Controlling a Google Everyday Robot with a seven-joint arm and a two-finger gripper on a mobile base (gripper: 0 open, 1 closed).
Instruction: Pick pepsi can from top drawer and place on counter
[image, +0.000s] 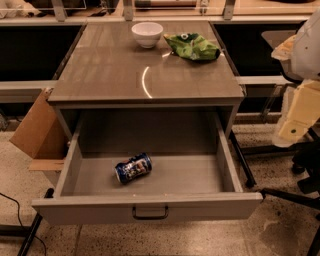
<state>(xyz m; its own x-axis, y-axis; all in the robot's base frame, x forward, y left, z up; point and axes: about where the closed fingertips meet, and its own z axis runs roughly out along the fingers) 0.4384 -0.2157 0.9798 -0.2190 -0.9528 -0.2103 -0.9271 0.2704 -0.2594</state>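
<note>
Glossy counter (125, 75), hand (295, 122) far right

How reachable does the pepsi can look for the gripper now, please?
Probably yes: the top drawer is pulled open, the pepsi can lies on its side alone inside, and the gripper hangs at the right, beside the counter.

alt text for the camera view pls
A pepsi can lies on its side in the open top drawer. On the counter above sit a white bowl and a green chip bag; the gripper hangs at the right edge, clear of the drawer.
</note>
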